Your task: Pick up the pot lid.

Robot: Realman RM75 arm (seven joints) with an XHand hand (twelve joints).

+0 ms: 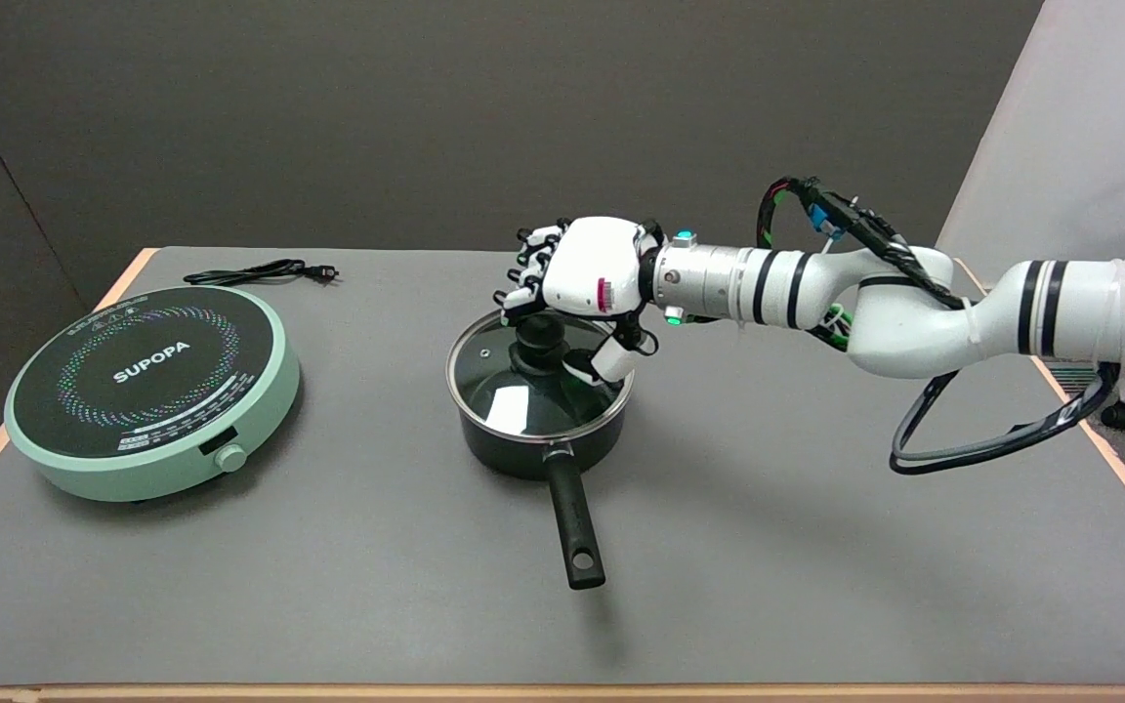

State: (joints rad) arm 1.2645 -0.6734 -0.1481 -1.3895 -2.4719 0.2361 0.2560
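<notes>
only readable thing is "SUPOPA" in white on the induction cooktop (152, 391); its smaller markings are too tiny.

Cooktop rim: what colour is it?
Mint green, around a black top, on the cooktop; clearest in the head view.

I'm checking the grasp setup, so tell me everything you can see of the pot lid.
The pot lid is a round, clear glass disc with a metal rim and a black knob at its centre. It sits level and closed on the black saucepan near the table's middle. A small vent hole shows near its far-left edge. The right hand is over it, fingers around the knob, thumb on the right; a firm grip cannot be confirmed. The lid is not yet lifted.
</notes>
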